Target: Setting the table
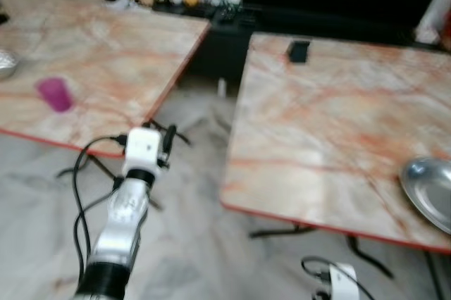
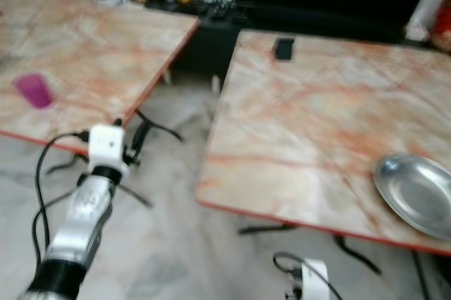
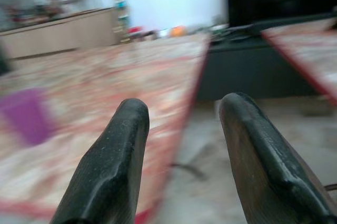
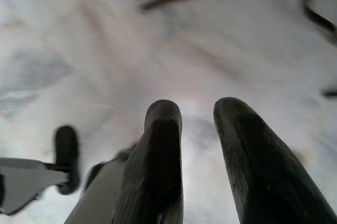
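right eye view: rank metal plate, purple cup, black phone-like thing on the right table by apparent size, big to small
1. metal plate, clearly largest, though nearest the camera and cut by the frame edge.
2. purple cup on the left table.
3. small black object at the right table's far edge; it looks slightly smaller than the cup, but it is farther off and blurred, so that order is unsure.

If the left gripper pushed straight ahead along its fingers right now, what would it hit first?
Probably nothing close by; it would pass above the left table's edge towards the black TV cabinet. The left gripper, open and empty, points above and past that edge, with the purple cup off to one side. Blur makes depth uncertain.
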`<state>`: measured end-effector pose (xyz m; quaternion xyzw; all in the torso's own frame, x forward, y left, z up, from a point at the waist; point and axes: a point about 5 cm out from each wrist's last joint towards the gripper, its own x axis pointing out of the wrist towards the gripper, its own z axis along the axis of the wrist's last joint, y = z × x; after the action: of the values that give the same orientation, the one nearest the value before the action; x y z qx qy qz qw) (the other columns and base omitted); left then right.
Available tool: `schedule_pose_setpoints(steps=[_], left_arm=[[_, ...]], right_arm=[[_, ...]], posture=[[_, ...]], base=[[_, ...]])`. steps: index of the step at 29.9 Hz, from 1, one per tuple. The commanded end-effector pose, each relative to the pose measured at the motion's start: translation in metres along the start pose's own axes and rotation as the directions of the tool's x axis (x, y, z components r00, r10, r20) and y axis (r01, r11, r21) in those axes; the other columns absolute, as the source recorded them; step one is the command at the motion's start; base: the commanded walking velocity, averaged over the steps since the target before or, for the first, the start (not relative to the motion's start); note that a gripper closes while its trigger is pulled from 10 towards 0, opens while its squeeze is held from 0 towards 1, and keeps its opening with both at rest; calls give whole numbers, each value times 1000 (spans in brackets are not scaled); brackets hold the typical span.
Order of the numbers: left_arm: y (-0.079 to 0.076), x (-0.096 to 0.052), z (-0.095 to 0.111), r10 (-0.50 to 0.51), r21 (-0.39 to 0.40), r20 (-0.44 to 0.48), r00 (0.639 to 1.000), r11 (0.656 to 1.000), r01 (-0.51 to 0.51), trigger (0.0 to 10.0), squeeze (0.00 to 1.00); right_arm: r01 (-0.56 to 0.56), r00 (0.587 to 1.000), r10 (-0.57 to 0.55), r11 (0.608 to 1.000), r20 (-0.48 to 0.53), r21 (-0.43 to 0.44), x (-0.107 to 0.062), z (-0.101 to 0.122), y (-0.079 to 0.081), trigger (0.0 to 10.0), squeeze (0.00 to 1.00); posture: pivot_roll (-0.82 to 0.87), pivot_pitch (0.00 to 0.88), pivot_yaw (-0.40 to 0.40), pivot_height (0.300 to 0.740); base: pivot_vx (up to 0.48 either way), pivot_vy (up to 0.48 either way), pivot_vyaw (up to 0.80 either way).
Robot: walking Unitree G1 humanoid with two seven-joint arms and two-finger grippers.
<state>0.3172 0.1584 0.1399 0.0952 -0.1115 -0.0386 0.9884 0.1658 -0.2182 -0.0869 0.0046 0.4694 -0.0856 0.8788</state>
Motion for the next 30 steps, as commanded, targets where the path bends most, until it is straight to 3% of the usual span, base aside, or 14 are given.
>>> schedule_pose_setpoints(steps=[1,30], left_arm=[[-7,1,2,-14,-8,3,1000,1000,14,10000,0],[-3,-2,1,-9,0,4,1000,1000,9,10000,0]], right_arm=[[19,1000,-19,1000,-14,23,-2,-6,-8,10000,0],[6,1000,-6,1000,-11,4,-2,-6,-9,10000,0]], posture=[[100,0,-34,740],[111,0,-46,740]], base=[[0,368,0],[0,371,0]])
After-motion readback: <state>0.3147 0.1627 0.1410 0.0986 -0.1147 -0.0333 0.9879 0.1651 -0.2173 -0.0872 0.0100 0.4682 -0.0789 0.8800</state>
